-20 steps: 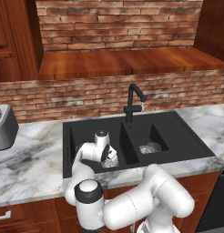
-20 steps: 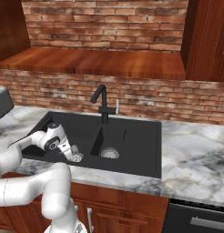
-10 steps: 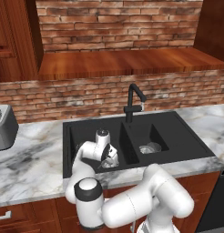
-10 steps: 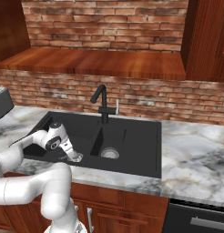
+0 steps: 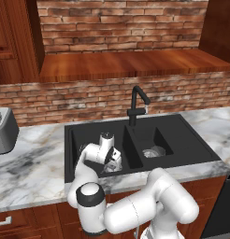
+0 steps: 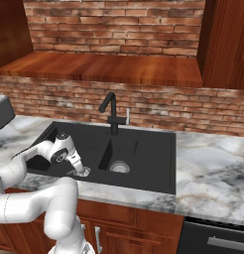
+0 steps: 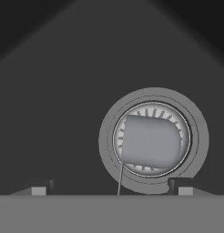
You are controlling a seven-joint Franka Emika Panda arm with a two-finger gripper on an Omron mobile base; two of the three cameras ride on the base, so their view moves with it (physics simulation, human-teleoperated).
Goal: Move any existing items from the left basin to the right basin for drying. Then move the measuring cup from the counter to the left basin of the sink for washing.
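Hand (image 7: 111,189) points down into the left basin (image 5: 82,135), fingers spread wide, holding nothing; the measuring cup (image 7: 150,141) lies over the drain (image 7: 198,136), dark basin floor bare around it.

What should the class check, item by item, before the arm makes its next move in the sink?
1. Tool open: ok, its tips stand wide apart.
2. Measuring cup free of both tips: ok.
3. Measuring cup in the left basin, over its drain: ok.
4. No cup in the right basin: ok.
5. Measuring cup upright: cannot tell.
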